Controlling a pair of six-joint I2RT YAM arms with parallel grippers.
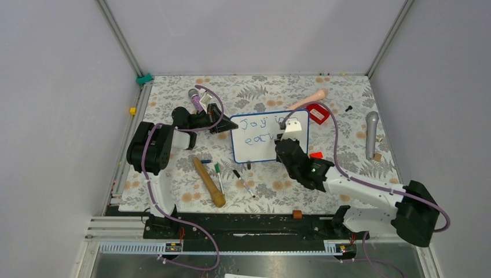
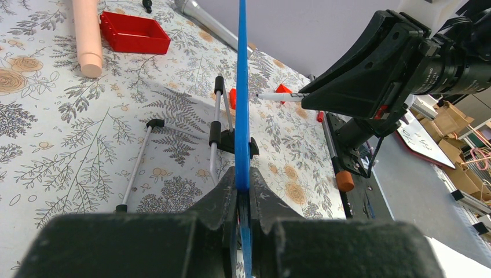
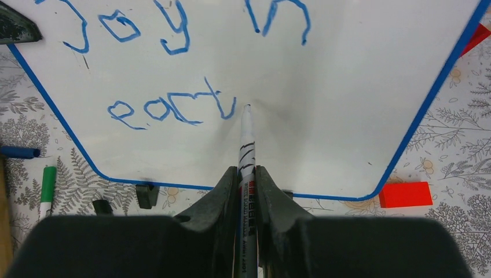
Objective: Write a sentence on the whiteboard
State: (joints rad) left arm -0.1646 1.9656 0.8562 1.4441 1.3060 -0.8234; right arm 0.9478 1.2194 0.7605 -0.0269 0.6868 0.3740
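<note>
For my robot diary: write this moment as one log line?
left gripper: shut on whiteboard edge | right gripper: shut on marker | marker tip: at whiteboard | sentence: second line begun

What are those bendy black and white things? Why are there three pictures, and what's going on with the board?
Those are two robot arms, bolted at the near edge of a table. One picture looks down from above. The other two come from small cameras on each arm's wrist, so you see that arm's own fingers.

The left tool is pinched shut on the blue edge of the whiteboard. The right tool is shut on a marker, and its tip seems to touch the board. The blue writing says "Joy in", and a second line has been started.

Lying on the flowery cloth are a wooden stick, a red box, a microphone and some pens.
</note>
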